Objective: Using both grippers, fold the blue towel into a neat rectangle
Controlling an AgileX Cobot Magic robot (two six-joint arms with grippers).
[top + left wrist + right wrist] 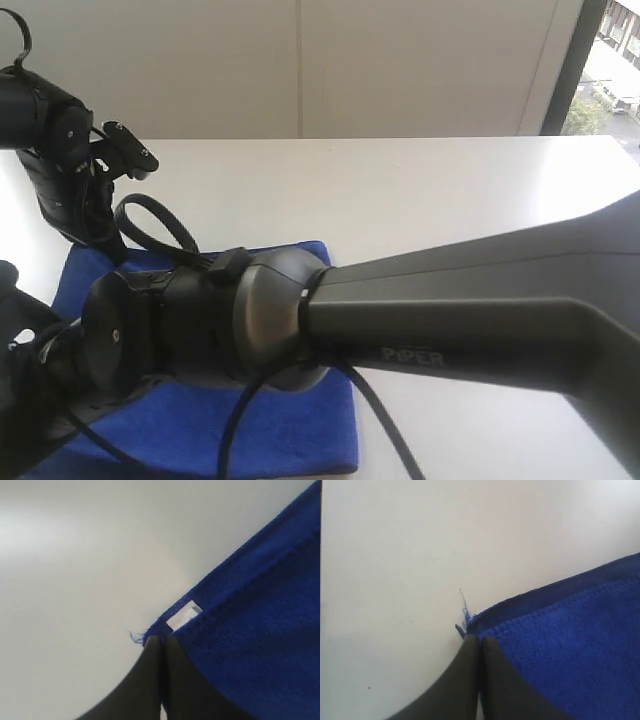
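Both sets of jaws are closed, each pinching a corner of the blue towel point(290, 420), with those corners raised and the rest lying on the near left part of the white table point(450, 190). The left gripper point(161, 641) bites only the very tip of its corner, just beside the white tag point(184, 616), so the cloth could slip free. At the right gripper point(479, 639) the edge looks doubled, and the jaws may hold one layer only, letting the other sag. The right arm point(480, 310) reaches across the towel with cables looping over it, and these might drag or bunch the cloth. Uneven travel of the two corners would likely leave a skewed fold.
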